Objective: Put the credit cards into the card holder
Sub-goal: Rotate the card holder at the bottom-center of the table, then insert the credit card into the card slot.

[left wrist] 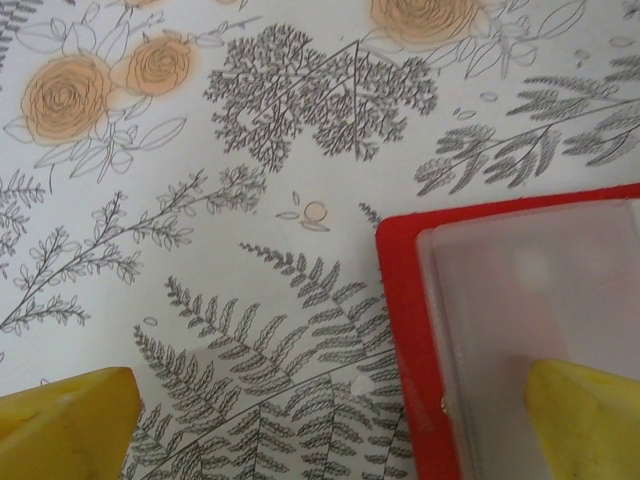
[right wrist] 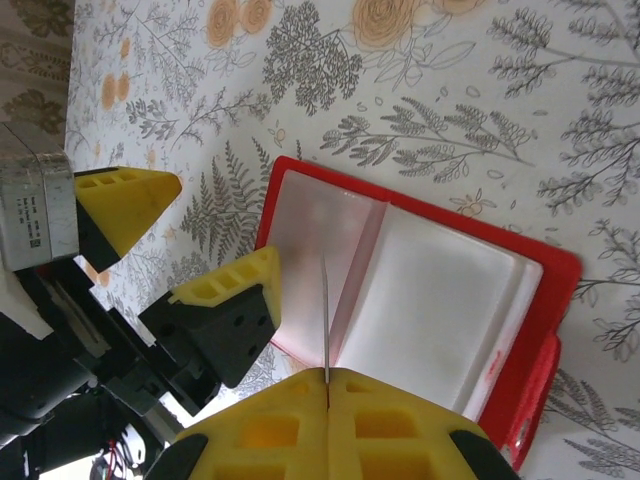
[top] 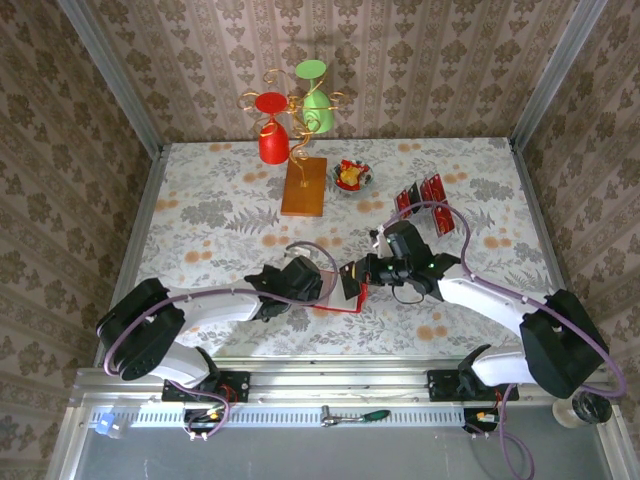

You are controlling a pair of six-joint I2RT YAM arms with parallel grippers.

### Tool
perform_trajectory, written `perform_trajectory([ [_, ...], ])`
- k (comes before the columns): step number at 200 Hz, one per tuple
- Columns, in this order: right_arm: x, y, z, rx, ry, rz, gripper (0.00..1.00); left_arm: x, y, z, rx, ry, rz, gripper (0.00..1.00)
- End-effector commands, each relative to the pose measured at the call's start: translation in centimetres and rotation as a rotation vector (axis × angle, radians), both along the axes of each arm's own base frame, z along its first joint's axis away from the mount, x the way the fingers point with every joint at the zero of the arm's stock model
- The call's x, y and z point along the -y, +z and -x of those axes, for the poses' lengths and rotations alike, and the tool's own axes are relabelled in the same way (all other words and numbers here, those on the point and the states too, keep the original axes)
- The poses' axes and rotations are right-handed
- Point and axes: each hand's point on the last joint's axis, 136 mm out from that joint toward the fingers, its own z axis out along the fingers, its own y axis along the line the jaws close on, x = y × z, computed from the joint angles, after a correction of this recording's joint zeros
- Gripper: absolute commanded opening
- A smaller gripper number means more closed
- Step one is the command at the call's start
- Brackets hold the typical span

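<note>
The red card holder (right wrist: 545, 300) lies open on the flowered table, showing pale clear pockets (right wrist: 440, 300). My right gripper (right wrist: 328, 378) is shut on a credit card (right wrist: 326, 315), seen edge-on as a thin line, held upright over the holder's middle fold. My left gripper (left wrist: 320, 430) is open; one yellow finger (left wrist: 585, 420) rests on the holder's (left wrist: 400, 300) pale left page and the other finger (left wrist: 60, 420) is over bare table. From above, both grippers (top: 305, 280) (top: 358, 275) meet at the holder (top: 340, 305). More cards, red and black, stand at the back right.
A small bowl of red-yellow sweets (top: 352, 176) sits behind the work area. An orange wooden slab (top: 305, 185) carries a wire stand with a red upside-down cup (top: 273, 140) and a green cup (top: 317, 105). Patterned walls close in the table.
</note>
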Motion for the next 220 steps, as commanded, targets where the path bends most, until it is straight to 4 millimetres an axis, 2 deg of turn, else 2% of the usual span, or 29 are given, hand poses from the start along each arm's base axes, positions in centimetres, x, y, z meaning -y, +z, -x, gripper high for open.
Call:
perform_trajectory([
  [1, -0.9, 0.0, -0.1, -0.006, -0.01, -0.058, 0.0, -1.6, -1.3, 0.9, -0.025, 0.039, -0.045, 1.0],
  [53, -1.6, -1.1, -0.2, -0.024, -0.025, -0.102, 0.0, -2.8, -2.2, 1.9, -0.05, 0.081, -0.068, 1.0],
  [56, -1.6, -2.0, -0.2, -0.043, -0.028, -0.092, 0.0, -2.9, -2.2, 2.0, -0.05, 0.085, -0.067, 1.0],
  [65, -1.6, -2.3, -0.2, -0.048, -0.035, -0.097, 0.0, -3.0, -2.3, 2.2, -0.054, 0.089, -0.068, 1.0],
  [137, -2.6, -3.7, -0.5, -0.018, -0.039, -0.16, 0.0, -3.9, -1.7, 3.5, -0.054, 0.143, -0.044, 1.0],
  [181, -3.2, -3.8, -0.4, -0.012, -0.028, -0.169, 0.0, -2.9, 0.6, 2.7, -0.008, 0.116, -0.007, 1.0],
  [220, -2.6, -3.4, -0.6, 0.017, -0.055, -0.153, 0.0, -1.1, 2.0, 2.2, 0.013, 0.06, 0.041, 1.0],
])
